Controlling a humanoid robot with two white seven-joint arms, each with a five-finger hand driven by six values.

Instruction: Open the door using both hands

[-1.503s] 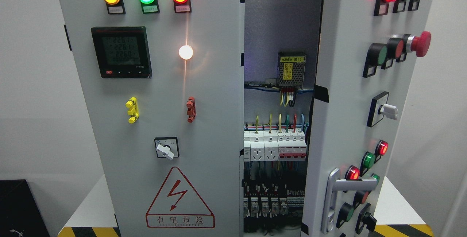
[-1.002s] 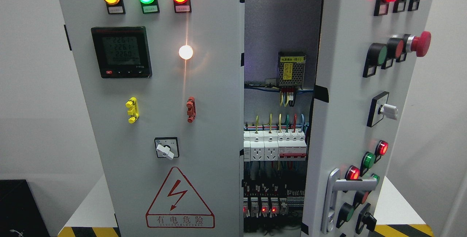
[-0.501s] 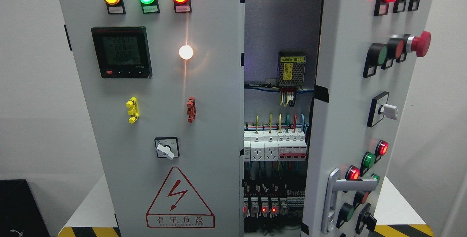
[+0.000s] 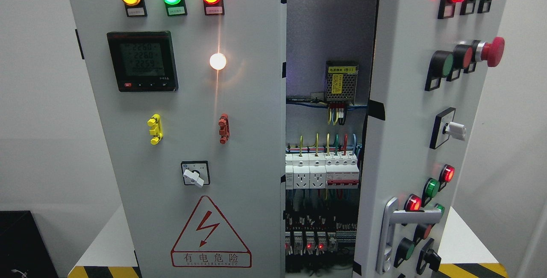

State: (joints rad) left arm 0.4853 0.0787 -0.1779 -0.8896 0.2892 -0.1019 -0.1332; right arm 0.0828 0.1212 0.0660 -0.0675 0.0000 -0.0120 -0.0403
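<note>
A grey electrical cabinet fills the head view. Its right door (image 4: pixel 406 111) stands swung outward, partly open, with a silver lever handle (image 4: pixel 412 217) low on it and rows of coloured buttons and lamps. The left door (image 4: pixel 192 141) is closed flat and carries three lamps, a digital meter (image 4: pixel 142 61), a rotary switch (image 4: pixel 195 173) and a red warning triangle (image 4: pixel 210 233). Between the doors a gap shows the inside: a power supply (image 4: pixel 341 81), white breakers (image 4: pixel 322 171) and wiring. Neither of my hands shows in the picture.
The cabinet stands on a white platform (image 4: pixel 104 239) with yellow-black hazard tape (image 4: pixel 102 271) along its front edge. A black box (image 4: pixel 19 243) sits at the lower left. White walls lie behind on both sides. A red mushroom stop button (image 4: pixel 492 51) juts from the open door.
The doors hold the same positions throughout. Only the meter digits and small red lights on the lower modules flicker.
</note>
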